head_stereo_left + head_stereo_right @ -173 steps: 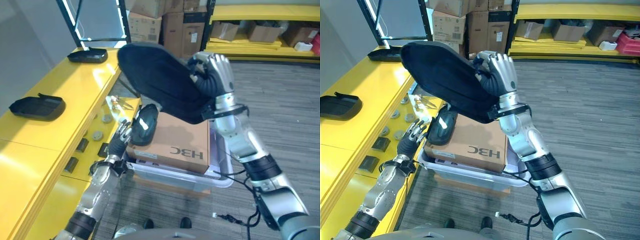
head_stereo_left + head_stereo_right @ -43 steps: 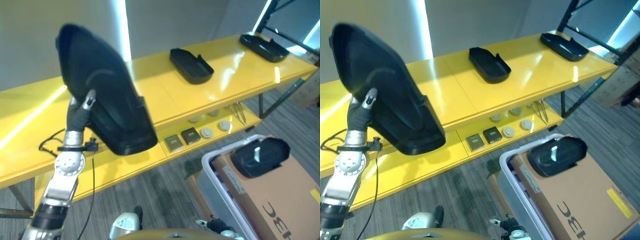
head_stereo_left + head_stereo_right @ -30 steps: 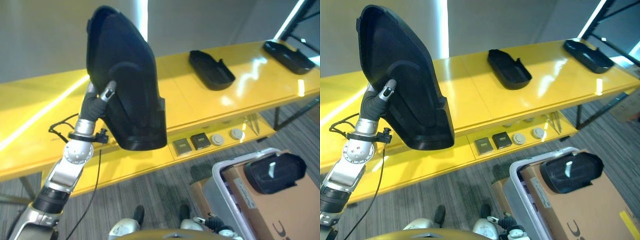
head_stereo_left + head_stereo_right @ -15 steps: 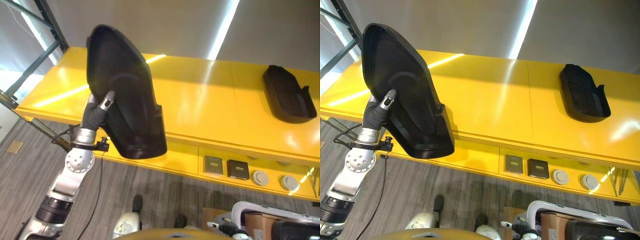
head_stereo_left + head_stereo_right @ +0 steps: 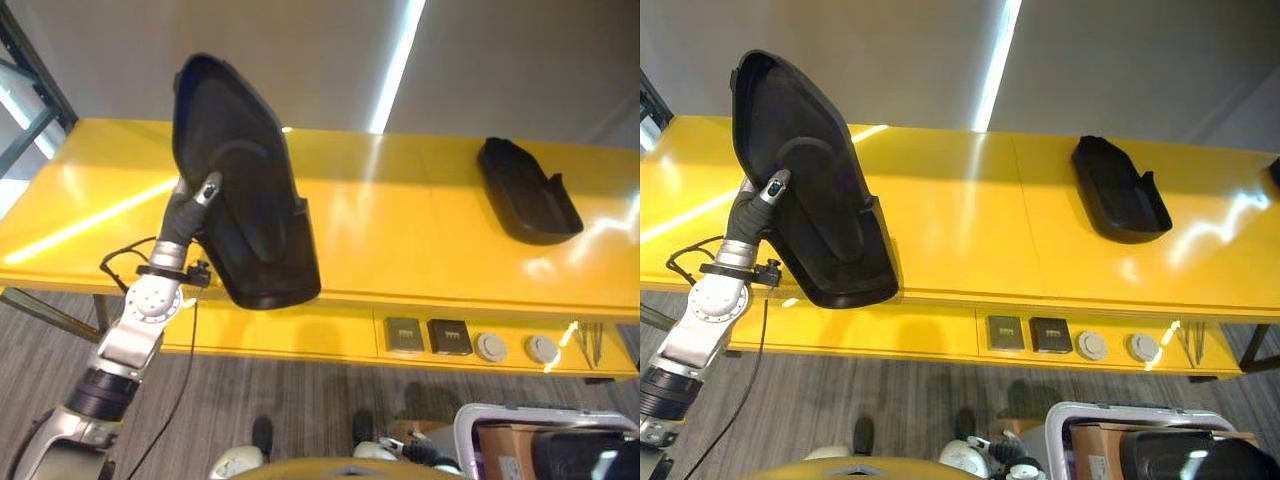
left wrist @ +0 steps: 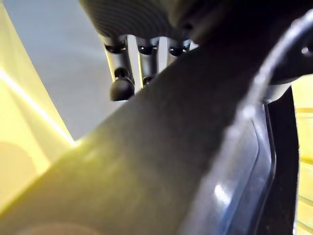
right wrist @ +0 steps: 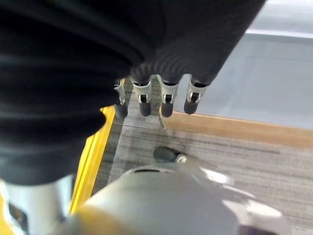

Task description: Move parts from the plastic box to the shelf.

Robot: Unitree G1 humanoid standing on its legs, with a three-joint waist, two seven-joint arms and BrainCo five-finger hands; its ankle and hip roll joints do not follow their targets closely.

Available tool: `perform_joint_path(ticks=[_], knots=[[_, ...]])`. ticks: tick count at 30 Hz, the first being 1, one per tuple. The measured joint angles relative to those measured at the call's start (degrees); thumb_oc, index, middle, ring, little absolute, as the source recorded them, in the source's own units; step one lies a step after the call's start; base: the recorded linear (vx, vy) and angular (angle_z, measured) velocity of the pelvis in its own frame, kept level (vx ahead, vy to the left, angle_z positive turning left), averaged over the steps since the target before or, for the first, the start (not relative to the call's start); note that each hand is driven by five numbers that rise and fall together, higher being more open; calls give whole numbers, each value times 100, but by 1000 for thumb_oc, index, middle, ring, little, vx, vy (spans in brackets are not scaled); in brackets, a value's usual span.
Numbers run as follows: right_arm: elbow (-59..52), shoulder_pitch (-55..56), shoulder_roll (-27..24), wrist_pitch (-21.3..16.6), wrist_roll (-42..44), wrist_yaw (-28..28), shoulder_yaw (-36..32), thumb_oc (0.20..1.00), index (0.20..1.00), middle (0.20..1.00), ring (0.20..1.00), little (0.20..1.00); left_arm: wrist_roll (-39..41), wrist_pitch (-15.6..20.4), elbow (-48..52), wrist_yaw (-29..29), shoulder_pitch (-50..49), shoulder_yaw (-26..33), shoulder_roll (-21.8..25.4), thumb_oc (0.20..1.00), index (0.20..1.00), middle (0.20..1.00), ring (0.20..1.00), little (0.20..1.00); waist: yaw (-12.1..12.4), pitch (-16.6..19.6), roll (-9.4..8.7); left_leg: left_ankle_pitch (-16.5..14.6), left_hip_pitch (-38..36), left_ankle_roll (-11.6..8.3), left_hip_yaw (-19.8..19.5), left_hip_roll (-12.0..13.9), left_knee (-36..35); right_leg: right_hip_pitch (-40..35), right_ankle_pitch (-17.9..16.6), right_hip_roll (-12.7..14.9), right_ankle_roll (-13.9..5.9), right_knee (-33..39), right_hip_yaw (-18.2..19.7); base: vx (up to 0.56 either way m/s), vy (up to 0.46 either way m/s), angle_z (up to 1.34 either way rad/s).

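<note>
Above the shelf [image 5: 400, 220], at 10 o'clock, the left hand [image 5: 190, 212] clamped a part [image 5: 245, 225], not yet placed. One part [image 5: 528, 190] already lay at 2 o'clock; the right hand's [image 7: 161, 93] fingers hung apart.

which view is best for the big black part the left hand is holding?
The right eye view: the black part shows whole, held upright over the yellow shelf by the left hand. The left eye view matches it. The left wrist view shows a close stretch of its surface, past the fingers.
</note>
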State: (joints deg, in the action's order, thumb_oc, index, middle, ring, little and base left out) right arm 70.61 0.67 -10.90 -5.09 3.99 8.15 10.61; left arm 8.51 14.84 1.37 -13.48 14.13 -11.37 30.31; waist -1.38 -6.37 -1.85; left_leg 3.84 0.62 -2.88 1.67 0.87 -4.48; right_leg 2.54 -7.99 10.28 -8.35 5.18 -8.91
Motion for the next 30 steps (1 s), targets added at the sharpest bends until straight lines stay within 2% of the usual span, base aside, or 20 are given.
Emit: perform_joint_path(ticks=[4, 7, 11, 13, 15, 18, 20, 23, 26, 30], knots=[[70, -105, -143, 52, -153, 4, 45, 1000, 1000, 1000, 1000, 1000, 71, -128, -474, 0, 301, -62, -63, 200, 200, 200, 200, 200, -162, 70, 156, -4, 35, -151, -17, 396, -2, 38, 84, -398, 211, -3, -76, 60, -47, -5], [59, -217, -219, 125, -214, -5, 238, 1000, 1000, 1000, 1000, 1000, 879, -141, -1661, -9, 1554, -471, -233, 200, 200, 200, 200, 200, -368, 89, 235, -1, 73, -245, 106, 548, -1, 163, 75, -540, 317, -2, 44, 29, -25, -25], [-106, -368, -240, 155, -379, -2, 620, 1000, 1000, 1000, 1000, 1000, 1162, -247, -2491, -19, 2535, -894, 22, 200, 200, 200, 200, 200, -506, 91, 233, 41, 249, -252, 172, 518, -2, 392, 19, -515, 319, -2, 130, -63, -4, -13], [-112, -546, -344, 158, -555, -24, 912, 1000, 1000, 1000, 1000, 1000, 1281, -311, -3365, 7, 3341, -1436, 117, 200, 200, 200, 200, 200, -511, 89, 238, 94, 382, -242, 212, 493, -1, 558, -65, -496, 319, -2, 188, -62, 20, -10], [-124, -617, -363, 154, -664, -39, 990, 1000, 1000, 1000, 1000, 1000, 1284, -440, -3852, 45, 3691, -1723, 151, 200, 200, 200, 200, 200, -562, 51, 299, 119, 402, -229, 253, 472, -2, 589, -108, -475, 345, -2, 202, -67, 27, -9], [-185, -881, -395, 174, -665, -44, 1183, 1000, 1000, 1000, 1000, 1000, 1583, -713, -4786, 303, 4384, -2271, 236, 200, 200, 200, 200, 200, -590, -188, 518, 181, 689, -220, 291, 422, -2, 905, -185, -451, 299, -4, 235, -96, 23, -4], [-184, -990, -408, 181, -668, -50, 1240, 1000, 1000, 1000, 1000, 1000, 1722, -746, -4831, 368, 4490, -2265, 238, 200, 200, 200, 200, 200, -592, -347, 539, 214, 737, -228, 293, 423, -2, 954, -249, -453, 335, -4, 244, -74, 10, 0], [-177, -1178, -429, 187, -669, -54, 1393, 1000, 1000, 1000, 1000, 1000, 1732, -816, -5428, 413, 5062, -2459, 153, 200, 200, 200, 200, 200, -561, -550, 514, 259, 901, -237, 284, 423, -3, 1112, -255, -448, 305, -6, 229, -24, 4, 3], [-184, -1263, -425, 186, -666, -50, 1396, 1000, 1000, 1000, 1000, 1000, 1738, -826, -5434, 408, 5109, -2426, 92, 200, 200, 200, 200, 200, -569, -744, 509, 271, 925, -242, 282, 419, -3, 1135, -286, -452, 326, -36, 227, 0, 0, 0], [-169, -1323, -425, 253, -668, -47, 1404, 1000, 1000, 1000, 1000, 1000, 1740, -856, -5376, 390, 5047, -2388, -120, 200, 200, 200, 200, 200, -564, -810, 499, 257, 922, -235, 284, 413, -3, 1124, -294, -456, 332, -43, 216, 0, 0, 0]])
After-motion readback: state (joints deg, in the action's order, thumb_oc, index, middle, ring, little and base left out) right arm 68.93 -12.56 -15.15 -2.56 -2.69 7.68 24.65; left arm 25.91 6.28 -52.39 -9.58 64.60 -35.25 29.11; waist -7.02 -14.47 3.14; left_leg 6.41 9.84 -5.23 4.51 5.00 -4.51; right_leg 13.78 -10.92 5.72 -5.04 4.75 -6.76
